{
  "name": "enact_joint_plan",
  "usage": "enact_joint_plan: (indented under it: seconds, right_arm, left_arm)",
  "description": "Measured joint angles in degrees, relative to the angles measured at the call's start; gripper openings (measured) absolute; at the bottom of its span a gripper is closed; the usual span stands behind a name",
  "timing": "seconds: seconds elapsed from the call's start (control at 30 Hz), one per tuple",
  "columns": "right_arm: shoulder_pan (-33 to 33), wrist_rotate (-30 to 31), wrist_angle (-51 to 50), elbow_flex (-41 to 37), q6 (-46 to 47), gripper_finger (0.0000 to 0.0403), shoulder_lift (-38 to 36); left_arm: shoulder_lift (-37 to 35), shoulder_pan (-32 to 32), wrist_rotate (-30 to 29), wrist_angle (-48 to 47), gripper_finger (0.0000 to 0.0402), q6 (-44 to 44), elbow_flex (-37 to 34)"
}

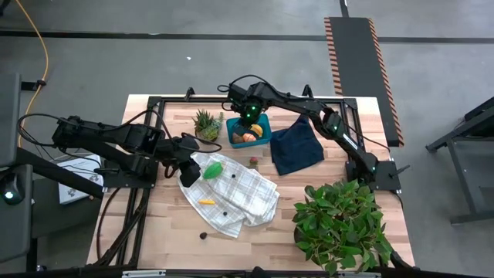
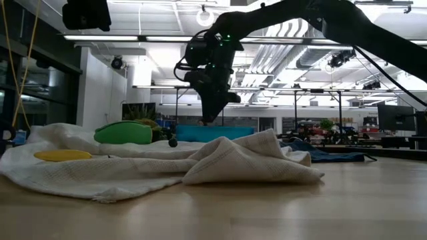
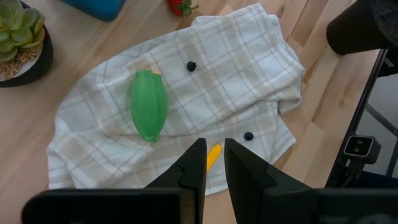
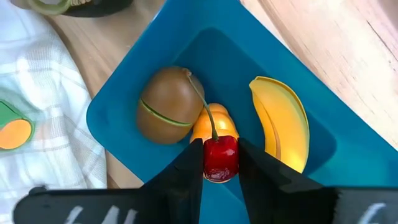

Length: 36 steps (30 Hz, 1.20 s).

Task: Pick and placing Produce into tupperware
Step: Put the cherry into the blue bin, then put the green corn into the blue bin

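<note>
The teal tupperware (image 1: 248, 131) stands at the table's far middle and holds a brown piece (image 4: 165, 106), an orange piece (image 4: 211, 121) and a yellow banana (image 4: 283, 121). My right gripper (image 4: 221, 155) hangs over it, shut on a red cherry (image 4: 221, 158). A green piece (image 1: 213, 170), a small yellow piece (image 1: 206, 201) and dark berries (image 3: 191, 65) lie on a white checked cloth (image 1: 239, 197). My left gripper (image 3: 214, 152) hovers above that cloth with a narrow gap between its fingers and nothing in it. My right gripper pinches the cherry's round red body (image 4: 221, 163) between its two fingers. The fingers come from above and point down into the tupperware. The cherry's thin stem (image 4: 202, 102) sticks out past the fingertips over the brown piece. The cherry hangs above the orange piece; whether it touches it, I cannot tell.
A small potted succulent (image 1: 206, 123) stands left of the tupperware and a navy cloth (image 1: 296, 147) lies to its right. A red piece (image 1: 253, 161) sits on the wood in front of it. A big leafy plant (image 1: 340, 224) fills the near right corner.
</note>
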Motion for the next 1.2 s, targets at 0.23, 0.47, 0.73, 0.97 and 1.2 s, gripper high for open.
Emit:
enact_joint_plan:
  seconds: [0.23, 0.47, 0.73, 0.97, 1.2]
  right_arm:
    - [0.0, 0.0, -0.3, 0.0, 0.5, 0.008, 0.0]
    - [0.1, 0.0, -0.4, 0.0, 0.5, 0.0102, 0.0]
    - [0.1, 0.1, -0.7, 0.0, 0.5, 0.0122, -0.1]
    - [0.1, 0.1, -2.4, 0.0, 0.5, 0.0129, -0.1]
    - [0.2, 0.2, -3.0, 0.9, 0.6, 0.0129, -0.3]
  left_arm:
    - [0.0, 0.0, 0.0, 0.0, 0.0046, 0.0, 0.0]
    - [0.0, 0.0, 0.0, 0.0, 0.0046, -1.0, 0.0]
    - [0.0, 0.0, 0.0, 0.0, 0.0046, -1.3, 0.0]
    - [0.0, 0.0, 0.0, 0.0, 0.0046, -1.3, 0.0]
    - [0.0, 0.0, 0.0, 0.0, 0.0046, -1.3, 0.0]
